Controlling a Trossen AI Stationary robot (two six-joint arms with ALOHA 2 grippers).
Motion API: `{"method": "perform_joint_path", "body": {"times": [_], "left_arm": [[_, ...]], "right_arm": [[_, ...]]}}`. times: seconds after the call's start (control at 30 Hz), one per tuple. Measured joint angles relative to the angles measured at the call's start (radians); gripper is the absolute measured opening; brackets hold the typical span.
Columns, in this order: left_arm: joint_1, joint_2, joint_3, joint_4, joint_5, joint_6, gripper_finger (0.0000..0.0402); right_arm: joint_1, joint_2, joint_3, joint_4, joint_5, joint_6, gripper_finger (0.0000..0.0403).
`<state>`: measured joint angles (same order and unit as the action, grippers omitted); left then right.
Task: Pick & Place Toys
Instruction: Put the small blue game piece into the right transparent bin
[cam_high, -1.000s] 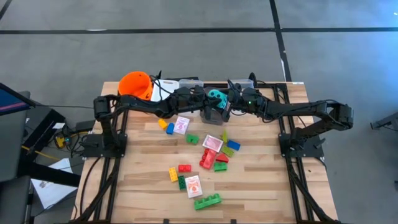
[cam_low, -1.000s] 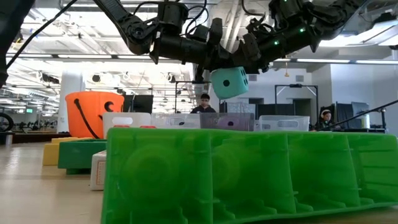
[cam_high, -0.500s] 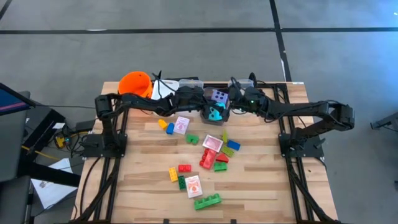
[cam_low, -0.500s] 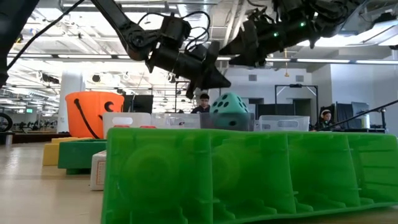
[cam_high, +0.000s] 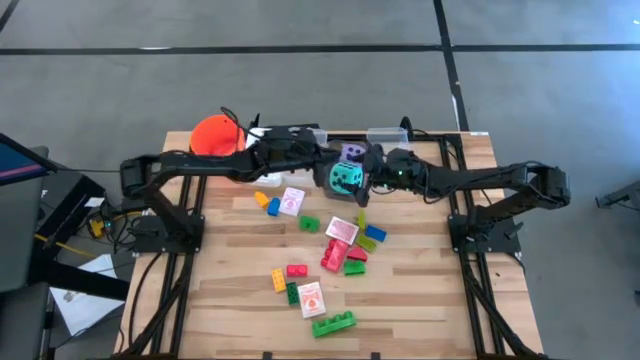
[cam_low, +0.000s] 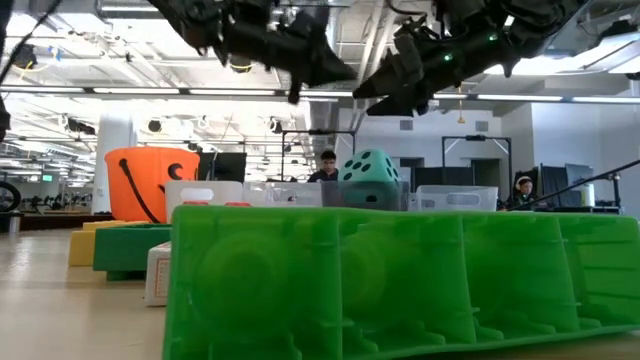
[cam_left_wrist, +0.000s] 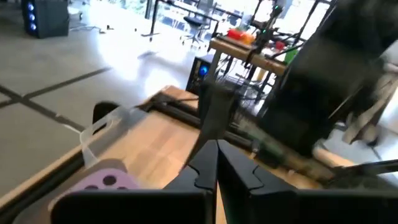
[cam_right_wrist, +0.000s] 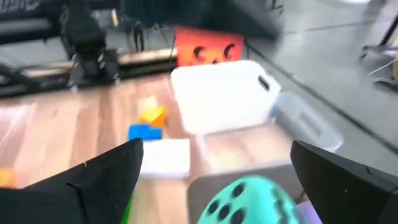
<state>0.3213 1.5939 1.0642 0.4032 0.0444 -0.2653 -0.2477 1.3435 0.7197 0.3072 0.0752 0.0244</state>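
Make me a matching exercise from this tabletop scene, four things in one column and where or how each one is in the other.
Things:
1. teal soft die
2. long green plastic brick
3. left end effector
4. right end effector

States:
A. fingers shut
B. fingers open
C. in a clear plastic bin at the table's far edge
D. nearest the table's front edge

Pairs: 1-C, 2-D, 3-A, 4-B

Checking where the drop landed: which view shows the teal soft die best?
The high view: the teal soft die with dark dots shows for the most part, in a clear plastic bin beside the purple soft die. The low view hides its base behind a green plastic brick; the right wrist view crops it; the left wrist view misses it.
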Motion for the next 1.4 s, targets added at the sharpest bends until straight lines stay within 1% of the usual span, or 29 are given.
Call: {"method": "perform_joint_path", "body": {"times": [0.13, 0.2, 0.27, 0.33, 0.47, 0.57, 0.63, 0.73, 0.83, 0.97, 1.03, 1.13, 1.27, 1.4], "left_arm": [[-0.017, -0.089, 0.002, -0.038, 0.000, -0.001, 0.0000], [-0.033, -0.125, 0.002, -0.069, 0.007, -0.001, 0.0000], [-0.054, -0.156, 0.002, -0.100, 0.048, -0.001, 0.0000], [-0.078, -0.178, 0.002, -0.134, 0.093, -0.001, 0.0000], [-0.139, -0.188, 0.002, -0.173, 0.101, -0.001, 0.0000], [-0.180, -0.188, 0.002, -0.176, 0.101, -0.026, 0.0000], [-0.204, -0.181, 0.002, -0.176, 0.101, -0.025, 0.0000], [-0.227, -0.178, 0.001, -0.183, 0.101, -0.022, 0.0000], [-0.237, -0.180, 0.002, -0.178, 0.101, -0.022, 0.0000], [-0.249, -0.179, 0.002, -0.180, 0.097, -0.020, 0.0000], [-0.252, -0.179, 0.002, -0.197, 0.098, -0.016, 0.0000], [-0.252, -0.179, 0.002, -0.229, 0.099, 0.022, 0.0000], [-0.252, -0.179, 0.002, -0.265, 0.098, 0.031, 0.0000], [-0.252, -0.179, 0.002, -0.274, 0.098, 0.033, 0.0000]], "right_arm": [[0.076, 0.001, -0.002, -0.085, 0.012, 0.015, 0.0400], [0.129, 0.002, -0.002, -0.114, 0.046, 0.050, 0.0400], [0.192, 0.002, -0.002, -0.140, 0.099, 0.084, 0.0400], [0.263, 0.002, -0.002, -0.164, 0.181, 0.125, 0.0400], [0.424, 0.002, -0.002, -0.219, 0.398, 0.192, 0.0400], [0.532, 0.002, -0.002, -0.281, 0.565, 0.300, 0.0400], [0.587, 0.002, -0.003, -0.332, 0.628, 0.386, 0.0400], [0.651, 0.002, -0.003, -0.425, 0.682, 0.528, 0.0400], [0.691, 0.002, -0.003, -0.569, 0.690, 0.666, 0.0400], [0.704, 0.002, -0.003, -0.786, 0.683, 0.844, 0.0400], [0.706, 0.002, -0.003, -0.868, 0.682, 0.907, 0.0400], [0.703, 0.002, -0.003, -0.916, 0.656, 0.924, 0.0400], [0.684, 0.002, -0.003, -0.893, 0.543, 0.887, 0.0400], [0.663, 0.003, -0.007, -0.898, 0.483, 0.859, 0.0400]]}}
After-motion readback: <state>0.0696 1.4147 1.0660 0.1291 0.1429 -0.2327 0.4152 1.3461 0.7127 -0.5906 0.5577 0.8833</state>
